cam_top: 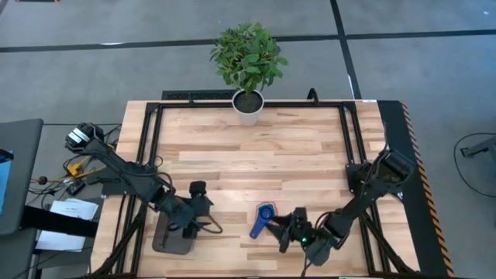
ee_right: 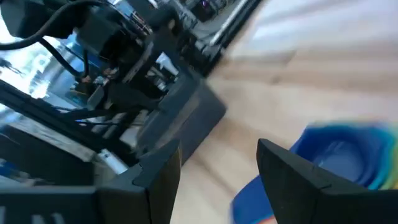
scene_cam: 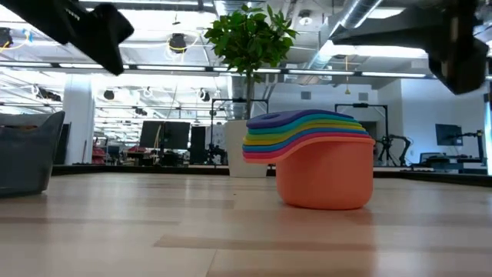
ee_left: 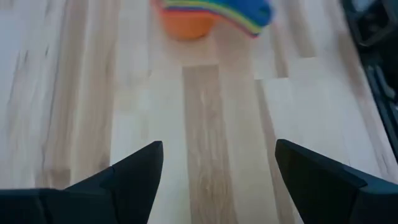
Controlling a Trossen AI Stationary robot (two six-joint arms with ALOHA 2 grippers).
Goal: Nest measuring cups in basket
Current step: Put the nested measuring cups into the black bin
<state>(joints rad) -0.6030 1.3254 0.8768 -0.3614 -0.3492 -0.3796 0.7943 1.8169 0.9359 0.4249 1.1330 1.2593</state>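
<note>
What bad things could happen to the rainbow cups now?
1. The stack of cups stands on the table, not in the basket. A sideways nudge from the right gripper, right beside it with fingers open, might tip the stack or spill cups.
2. Lifted by the top blue cup alone, the lower cups might stay behind.
3. The left gripper, open, hovers near the basket and could get in the way.

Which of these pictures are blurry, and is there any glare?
Right wrist view: motion-smeared, the measuring cups and basket soft. Left wrist view: cups stack slightly soft. Low view: stack sharp, bright ceiling lights glaring behind. High view: evenly lit, plant pot clear.
</note>
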